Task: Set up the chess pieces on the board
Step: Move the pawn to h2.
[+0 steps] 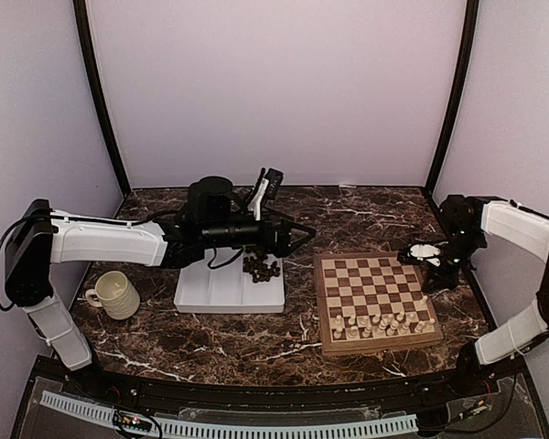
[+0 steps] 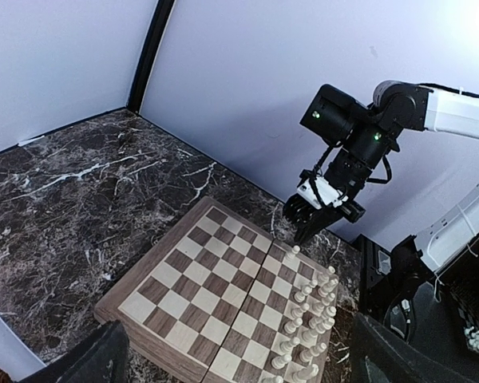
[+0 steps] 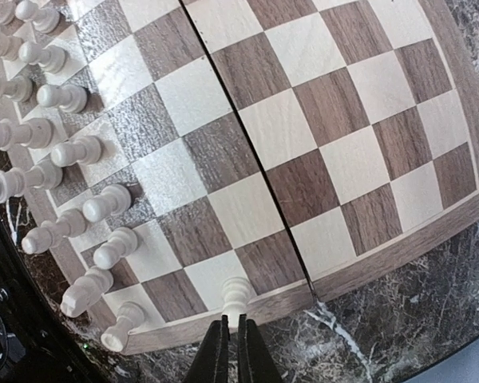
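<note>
Cream pawn [image 3: 237, 294] upright on board [image 3: 319, 120] edge, touching tips of right claw [image 3: 237, 321] | right claw clenched, hold unclear | left claw [image 1: 302, 240] released, well apart

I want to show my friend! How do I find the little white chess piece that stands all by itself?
Find the checkered wooden board on the dark marble table. Its white pieces crowd two rows along the near side. At the board's right edge, just at the closed tips of the right end effector, one small white pawn stands alone, apart from those rows.
</note>
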